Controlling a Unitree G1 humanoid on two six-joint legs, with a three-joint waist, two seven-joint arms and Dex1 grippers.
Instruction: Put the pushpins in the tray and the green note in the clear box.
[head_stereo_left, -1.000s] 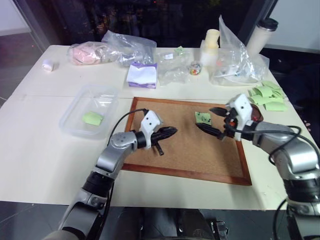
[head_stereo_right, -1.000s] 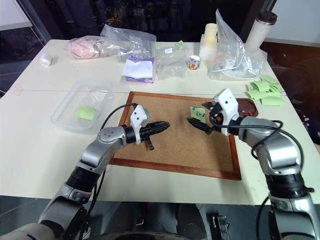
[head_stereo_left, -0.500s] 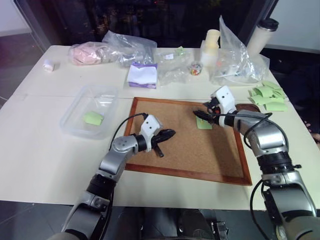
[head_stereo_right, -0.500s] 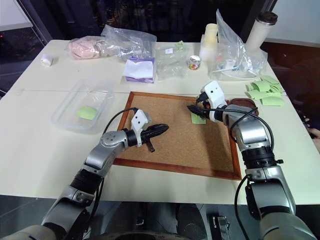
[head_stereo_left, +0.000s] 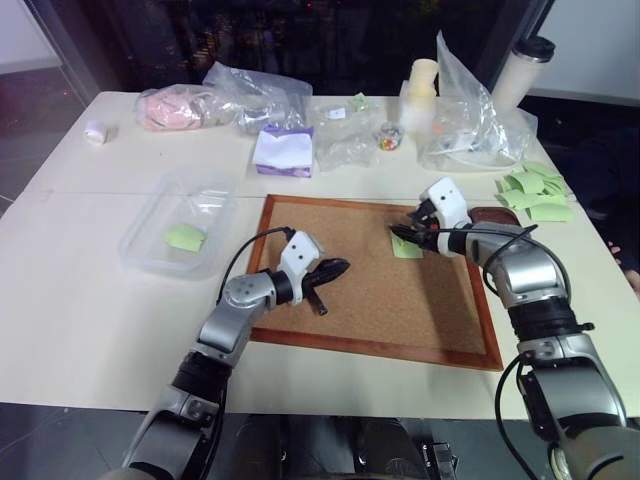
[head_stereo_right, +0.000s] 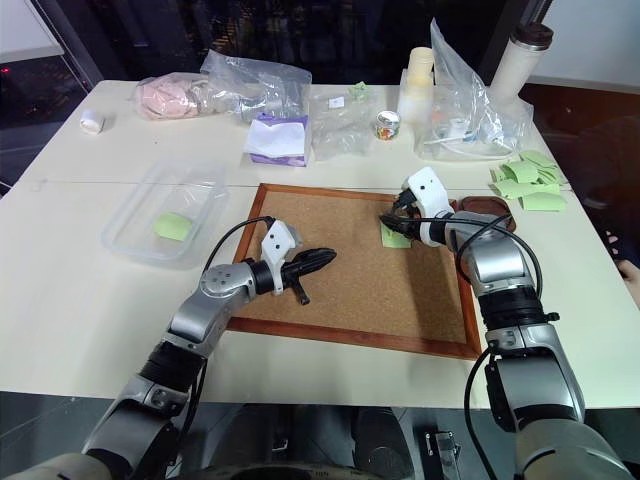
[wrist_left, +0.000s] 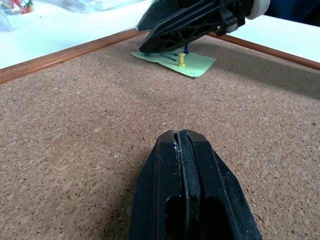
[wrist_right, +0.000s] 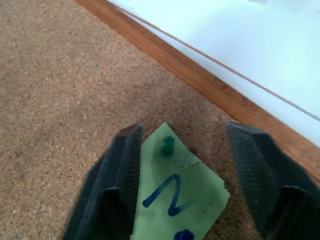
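- White table (head_stereo_left: 90, 300) carries the cork board (head_stereo_left: 370, 300), the landmark here; clear box (head_stereo_left: 180, 225) lies off its left edge, reddish-brown tray (head_stereo_left: 497, 215) at its far right corner.
- Right gripper (wrist_right: 182, 165), jaws apart, straddles the green note (wrist_right: 175, 200) pinned near the board's far edge; closing may crumple paper rather than catch the green pushpin (wrist_right: 167, 146).
- Left gripper (wrist_left: 182, 150), jaws together, holds nothing mid-board; open cork surrounds it.

The right hand (head_stereo_left: 404, 232) hides part of the green note (head_stereo_left: 407, 247).

Cork board (head_stereo_right: 350, 290), right gripper (head_stereo_right: 388, 221) over pinned green note (head_stereo_right: 394, 237), clear box (head_stereo_right: 160, 212) left
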